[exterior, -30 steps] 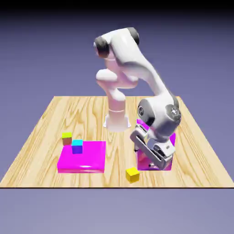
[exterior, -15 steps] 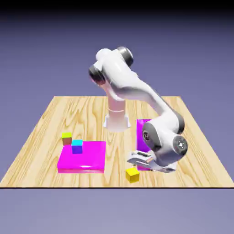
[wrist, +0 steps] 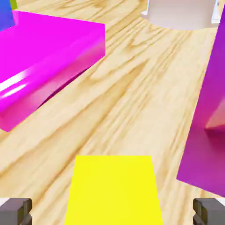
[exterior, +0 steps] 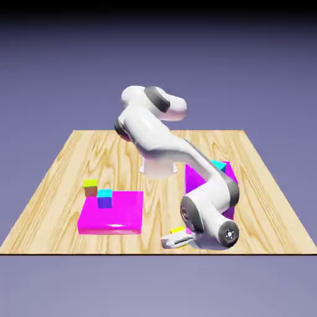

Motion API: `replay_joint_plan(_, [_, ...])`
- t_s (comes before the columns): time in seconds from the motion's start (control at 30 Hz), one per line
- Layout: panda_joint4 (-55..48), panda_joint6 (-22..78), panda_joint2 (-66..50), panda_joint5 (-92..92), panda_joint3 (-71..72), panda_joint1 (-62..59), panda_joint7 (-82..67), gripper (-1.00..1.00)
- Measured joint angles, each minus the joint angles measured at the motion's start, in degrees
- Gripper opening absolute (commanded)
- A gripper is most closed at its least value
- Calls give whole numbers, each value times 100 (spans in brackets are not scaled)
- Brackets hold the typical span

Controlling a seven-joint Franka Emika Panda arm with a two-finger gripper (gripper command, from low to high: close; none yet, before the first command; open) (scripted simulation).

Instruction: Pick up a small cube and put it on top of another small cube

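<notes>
The small yellow cube (exterior: 178, 230) rests on the wooden table near its front edge, mostly hidden by the hand in the exterior view. In the hand view the yellow cube (wrist: 112, 189) fills the lower middle. My gripper (exterior: 176, 239) is down at table level and open, with one grey fingertip (wrist: 15, 211) and the other (wrist: 210, 211) standing well clear of the cube on either side. The other small cube (exterior: 104, 198), cyan on top with blue-purple sides, sits on the flat magenta block (exterior: 114, 213) at the exterior view's left. Its blue side (wrist: 6, 13) shows at the hand view's top left.
A brown cube with a yellow-green top (exterior: 91, 187) stands just behind the flat magenta block (wrist: 48, 57). A tall magenta block (exterior: 204, 178) with a teal cube (exterior: 218, 165) on it rises close behind the hand, and the same tall block (wrist: 211, 118) fills the hand view's right. The robot's base (wrist: 178, 13) shows at the top.
The arm has folded down and forward. The hand dropped from in front of the tall magenta block to table level around the yellow cube, jaws staying open.
</notes>
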State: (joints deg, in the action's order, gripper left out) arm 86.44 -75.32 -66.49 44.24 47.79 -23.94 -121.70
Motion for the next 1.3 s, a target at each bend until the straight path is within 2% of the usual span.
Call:
replay_joint_plan(0.07, [1,0,0,3,0,0,-1,-100])
replay_joint_plan(0.23, [-1033,860,-84,-16,328,358,-170,-100])
replay_joint_plan(0.93, [1961,-114,3217,-2278,-370,-4004,-487,-100])
replay_joint_plan(1.0, [2021,-133,3283,-2323,-384,-4091,-494,-100])
replay_joint_plan(1.13, [2851,-891,3312,-2187,-466,-4295,-415,-100])
replay_joint_plan(1.17, [2990,-1018,3317,-2164,-479,-4329,-401,100])
replay_joint_plan(1.23, [2990,-1020,3317,-2175,-479,-4329,-401,100])
replay_joint_plan(1.3, [2575,-641,3302,-2243,-439,-4227,-439,100])
